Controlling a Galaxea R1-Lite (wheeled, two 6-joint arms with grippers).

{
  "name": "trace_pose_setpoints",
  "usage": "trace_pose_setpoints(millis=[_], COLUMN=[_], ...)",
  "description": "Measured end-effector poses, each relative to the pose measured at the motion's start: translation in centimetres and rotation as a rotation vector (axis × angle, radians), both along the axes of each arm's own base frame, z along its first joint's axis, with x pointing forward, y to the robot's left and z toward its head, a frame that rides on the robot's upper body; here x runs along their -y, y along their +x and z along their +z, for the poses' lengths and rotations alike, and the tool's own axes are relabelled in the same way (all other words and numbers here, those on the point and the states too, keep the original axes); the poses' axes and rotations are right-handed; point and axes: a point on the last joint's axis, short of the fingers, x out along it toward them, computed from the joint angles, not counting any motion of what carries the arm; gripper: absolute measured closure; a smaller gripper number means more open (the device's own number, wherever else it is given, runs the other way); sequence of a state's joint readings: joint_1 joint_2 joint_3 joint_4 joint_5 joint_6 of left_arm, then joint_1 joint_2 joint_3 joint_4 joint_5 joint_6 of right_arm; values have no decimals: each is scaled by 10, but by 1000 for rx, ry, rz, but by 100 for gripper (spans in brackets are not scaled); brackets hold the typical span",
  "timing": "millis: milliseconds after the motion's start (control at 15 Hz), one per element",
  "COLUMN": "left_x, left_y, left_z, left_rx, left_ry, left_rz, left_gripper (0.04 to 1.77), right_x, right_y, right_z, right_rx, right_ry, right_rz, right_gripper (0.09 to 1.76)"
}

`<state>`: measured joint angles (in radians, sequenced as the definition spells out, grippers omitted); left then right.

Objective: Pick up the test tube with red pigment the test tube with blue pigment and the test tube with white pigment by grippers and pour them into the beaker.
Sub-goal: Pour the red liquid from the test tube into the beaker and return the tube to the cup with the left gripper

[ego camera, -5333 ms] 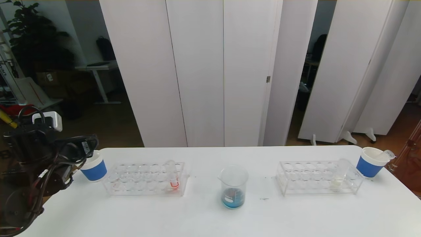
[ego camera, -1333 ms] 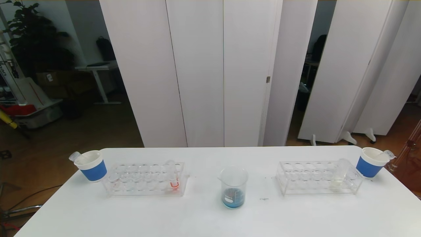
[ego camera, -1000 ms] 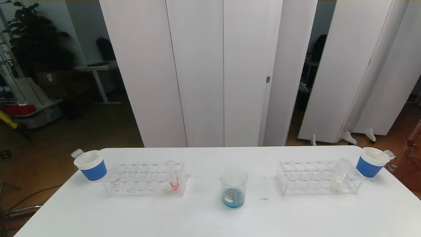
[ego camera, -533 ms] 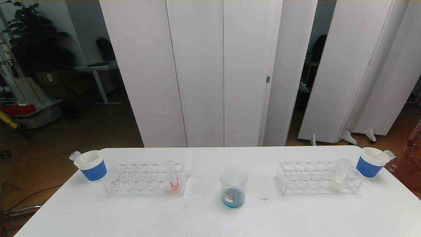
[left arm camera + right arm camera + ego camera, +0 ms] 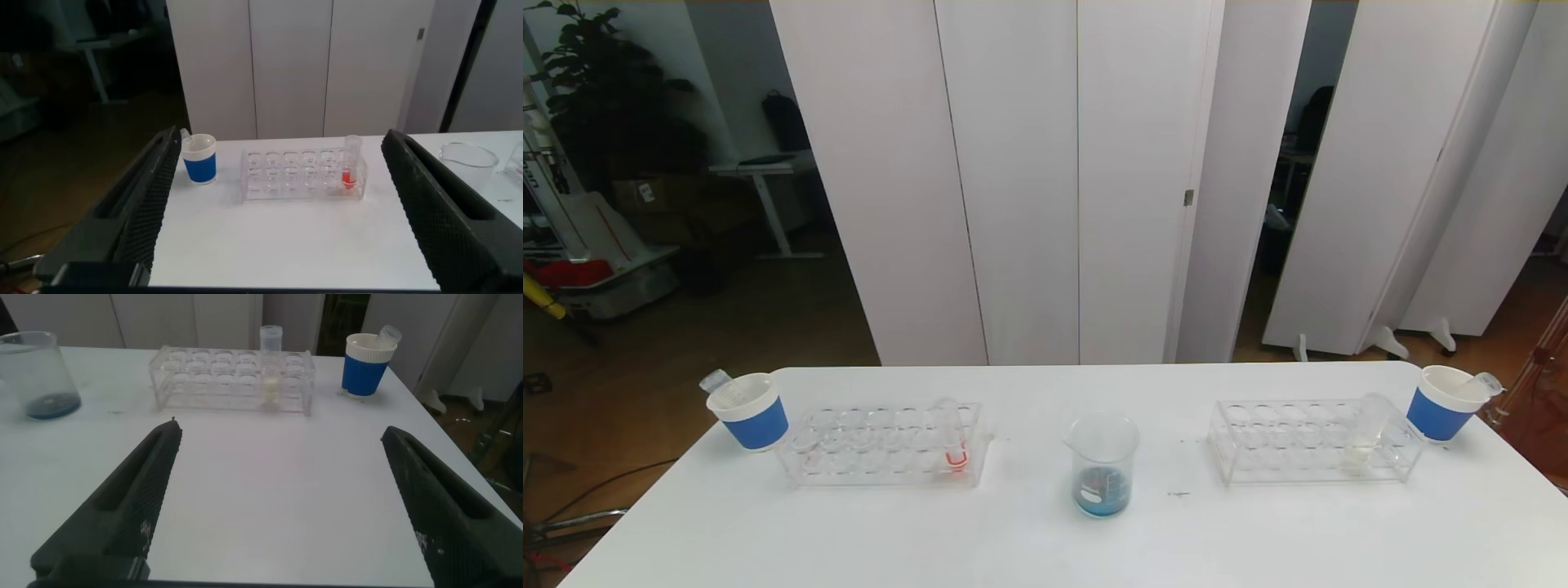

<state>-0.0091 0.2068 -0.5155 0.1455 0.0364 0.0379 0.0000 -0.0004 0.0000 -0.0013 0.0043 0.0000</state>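
Observation:
The beaker [image 5: 1103, 465] stands mid-table with blue liquid in its bottom. The red-pigment tube [image 5: 953, 441] stands upright at the right end of the left rack [image 5: 849, 447]. The white-pigment tube [image 5: 1364, 439] stands upright in the right rack [image 5: 1282, 441]. No tube with blue liquid shows. Neither gripper shows in the head view. My left gripper [image 5: 282, 135] is open and empty, back from the left rack and the red tube [image 5: 350, 167]. My right gripper [image 5: 282, 429] is open and empty over bare table, short of the white tube [image 5: 270, 371].
A blue-sleeved paper cup [image 5: 752, 411] with an empty tube [image 5: 716, 381] leaning in it stands left of the left rack. A like cup [image 5: 1445, 402] with an empty tube stands at the far right. The white table [image 5: 1013, 547] has bare room in front.
About five seconds ago my left arm stood at the left cup in the head view; it has since drawn back out of that view. Nothing on the table has moved since.

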Motion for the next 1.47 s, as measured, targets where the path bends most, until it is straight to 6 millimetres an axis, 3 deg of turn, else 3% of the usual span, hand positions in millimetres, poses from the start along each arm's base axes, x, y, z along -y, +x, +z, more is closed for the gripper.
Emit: trace_pose_setpoints(millis=[333,667,933,1200,1467], left_x=[0,1,2,10,23], left_y=[34,97,151,197,218], left_z=[57,81,72,50,18], left_rx=[-28,-58,-135,-193,-279], left_ry=[-77,-84,-83,-79,-110], left_rz=[-14,-9,-25,-71,-135], left_gripper=[6,6,6,6,6], right_x=[0,0,0,0,0], right_y=[0,0,0,0,0], right_z=[0,0,0,0,0], right_rx=[0,0,0,0,0], right_ry=[0,0,0,0,0], right_rz=[0,0,0,0,0], right_gripper=[10,10,10,10,10])
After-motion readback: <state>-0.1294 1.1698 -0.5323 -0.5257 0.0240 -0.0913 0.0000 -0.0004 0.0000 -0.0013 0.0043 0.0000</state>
